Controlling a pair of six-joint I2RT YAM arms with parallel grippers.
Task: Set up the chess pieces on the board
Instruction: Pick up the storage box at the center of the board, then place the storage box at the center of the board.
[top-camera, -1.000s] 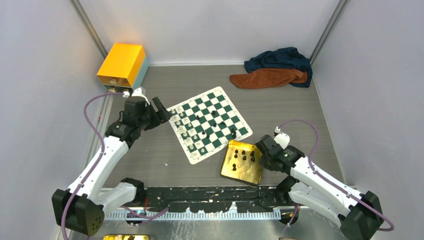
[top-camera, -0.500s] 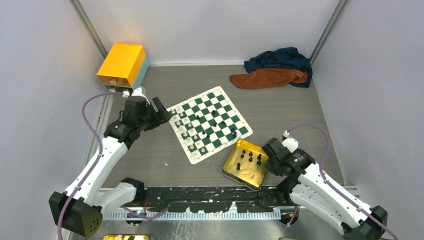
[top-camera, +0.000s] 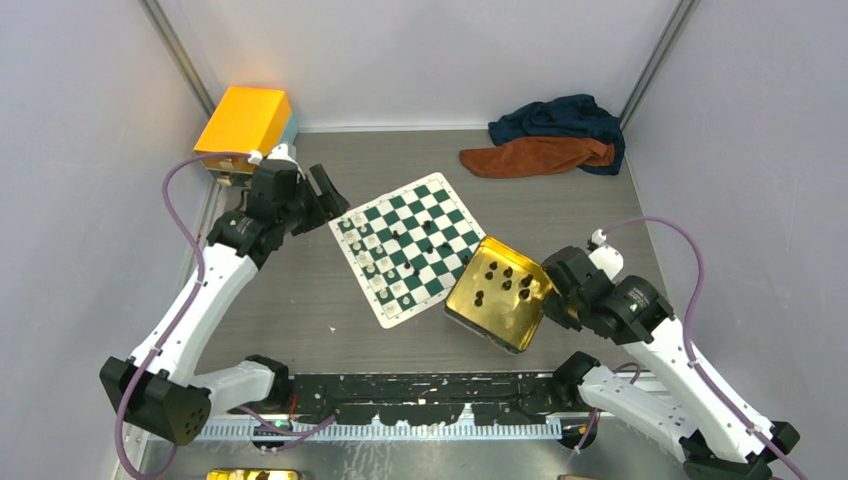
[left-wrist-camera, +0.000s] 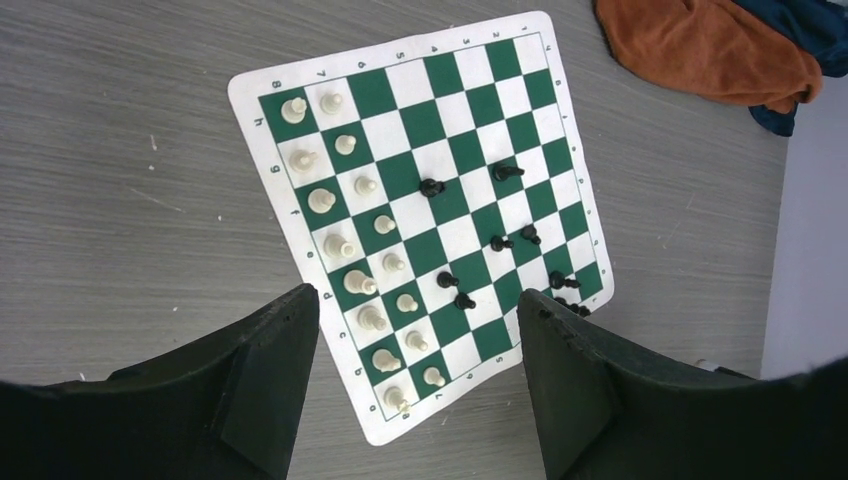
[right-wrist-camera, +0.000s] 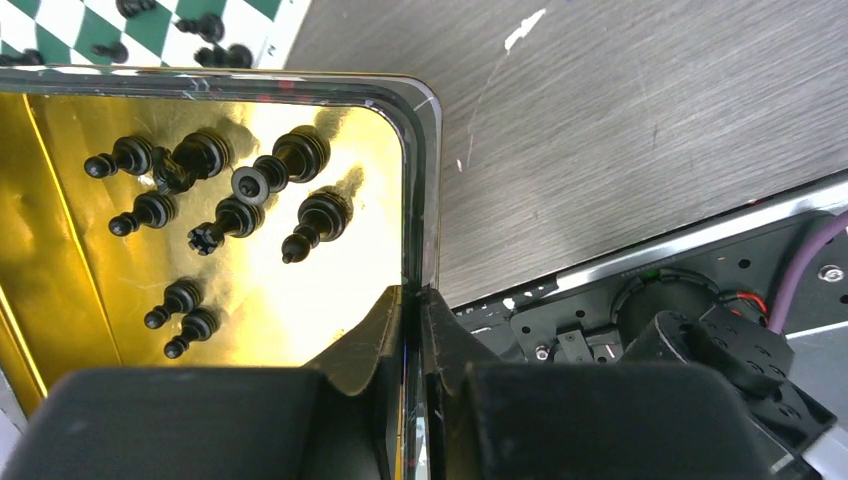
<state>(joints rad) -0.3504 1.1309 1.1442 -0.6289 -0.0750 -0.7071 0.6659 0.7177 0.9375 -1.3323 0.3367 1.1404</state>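
Black jaws of our right gripper clamp the rim of the gold tin, tilted up with black chess pieces lying inside, by the board's right corner mid-worktop. Our left gripper hangs spread wide above the board, cream pieces lined along its near left edge, black stragglers scattered across.
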